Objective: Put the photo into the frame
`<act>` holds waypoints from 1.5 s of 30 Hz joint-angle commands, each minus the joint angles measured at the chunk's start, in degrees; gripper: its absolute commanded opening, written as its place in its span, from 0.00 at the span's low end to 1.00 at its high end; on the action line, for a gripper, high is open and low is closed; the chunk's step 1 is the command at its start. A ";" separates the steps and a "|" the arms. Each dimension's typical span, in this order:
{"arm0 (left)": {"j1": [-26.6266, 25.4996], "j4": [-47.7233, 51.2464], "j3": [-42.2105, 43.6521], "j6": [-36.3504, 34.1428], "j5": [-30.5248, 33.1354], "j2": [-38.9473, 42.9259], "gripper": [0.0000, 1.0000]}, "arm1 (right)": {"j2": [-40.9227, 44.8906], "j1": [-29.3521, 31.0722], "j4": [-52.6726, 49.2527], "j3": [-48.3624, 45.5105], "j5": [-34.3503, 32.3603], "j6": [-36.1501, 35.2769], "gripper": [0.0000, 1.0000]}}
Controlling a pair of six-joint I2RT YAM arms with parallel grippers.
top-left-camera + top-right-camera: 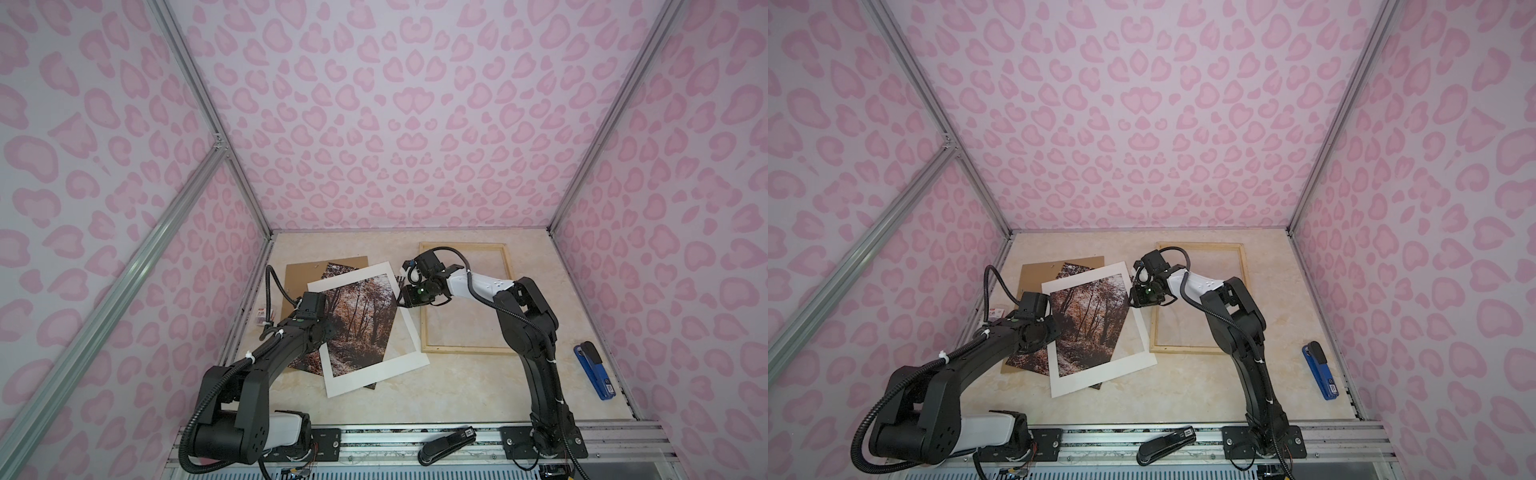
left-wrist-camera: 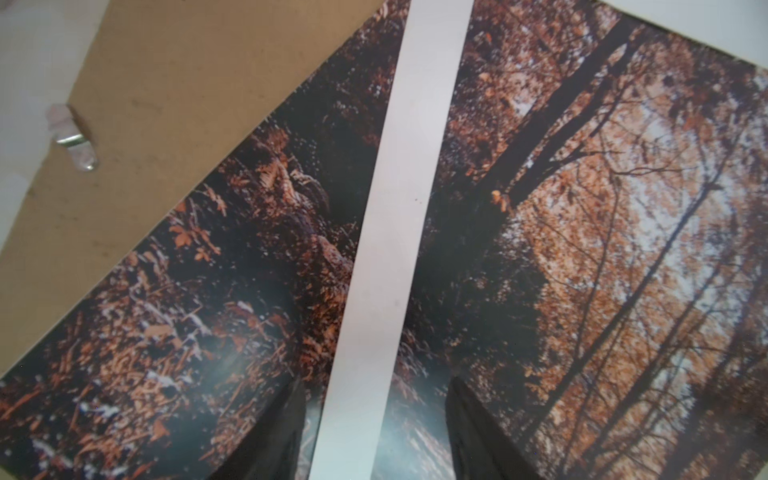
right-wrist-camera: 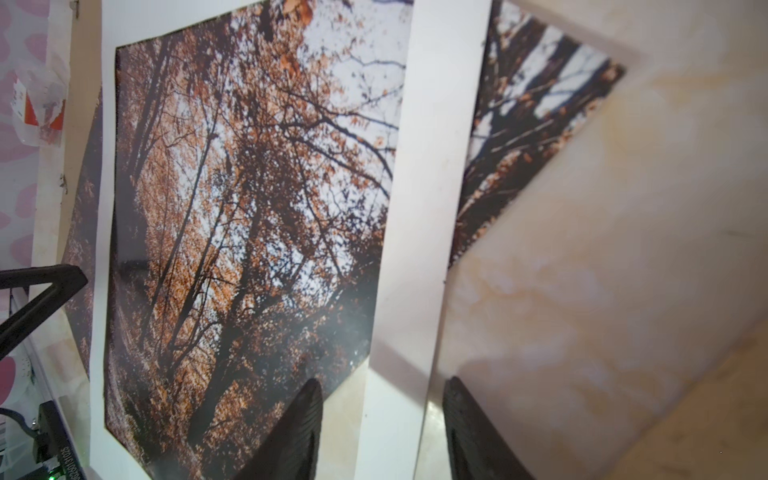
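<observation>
At nine o'clock from the frame (image 1: 469, 348), apparently clearing white mat (image 1: 374, 374) off the photo (image 1: 357, 307); left gripper (image 2: 376, 380), right gripper (image 3: 382, 380) astride it, half-open, empty. Next: pinch, lift aside.

A glossy paper photo (image 1: 357, 316) is shown, a soft sheen caught on its autumn print. It is overlaid by a matt white card mat (image 1: 378, 374). A dull brown fibreboard backing (image 1: 303, 274) lies beneath. The frame (image 1: 465, 348) is of pale, bare-looking wood. The table (image 1: 457, 386) is finished smooth, in a cream marble pattern.
</observation>
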State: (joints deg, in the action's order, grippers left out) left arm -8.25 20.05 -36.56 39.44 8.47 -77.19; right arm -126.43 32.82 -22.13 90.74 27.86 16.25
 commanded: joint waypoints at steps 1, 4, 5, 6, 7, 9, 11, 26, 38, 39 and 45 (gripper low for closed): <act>0.00 0.25 0.19 0.55 2.14 -0.60 0.58 | -1.68 -0.14 -6.00 0.32 -5.44 -1.31 0.50; 0.01 -0.46 0.26 0.25 1.47 -1.87 0.59 | -2.54 -0.07 -6.87 1.45 -5.46 -1.64 0.50; 0.03 -1.22 0.34 -0.04 0.43 -2.44 0.59 | -2.67 -0.12 -6.81 1.55 -5.31 -1.61 0.50; 0.05 -1.89 0.50 -0.27 -0.73 -2.84 0.59 | -2.77 -0.10 -6.79 1.55 -5.20 -1.62 0.50; 0.00 -2.71 0.60 -0.61 -2.19 -3.13 0.58 | -2.84 -0.08 -6.79 1.55 -5.08 -1.59 0.50; -0.01 -4.29 0.95 -1.24 -5.28 -3.08 0.58 | -2.86 0.04 -6.72 1.31 -5.02 -1.59 0.50; 0.01 -5.45 1.00 -2.19 -8.00 -2.45 0.58 | -2.79 0.09 -6.62 1.04 -4.94 -1.64 0.50; -0.01 -4.32 0.13 -3.14 -12.05 5.55 0.56 | -2.42 0.43 -5.82 0.41 -4.26 -1.20 0.49; 0.01 -4.06 0.70 -2.62 -12.43 6.60 0.37 | -1.98 0.40 -5.73 0.41 -4.22 -1.05 0.49; 0.06 -3.99 0.65 -2.53 -12.62 6.85 0.37 | -2.06 0.45 -5.65 0.41 -4.16 -0.96 0.49; 0.00 -2.27 1.20 -1.75 -11.84 6.17 0.37 | -1.58 0.40 -5.21 -0.02 -3.95 -0.69 0.48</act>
State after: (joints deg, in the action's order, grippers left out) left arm -8.25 16.47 -35.79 37.06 -3.57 -70.61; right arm -127.13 33.15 -22.33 91.68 26.59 15.00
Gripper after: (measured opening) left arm 0.371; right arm 0.480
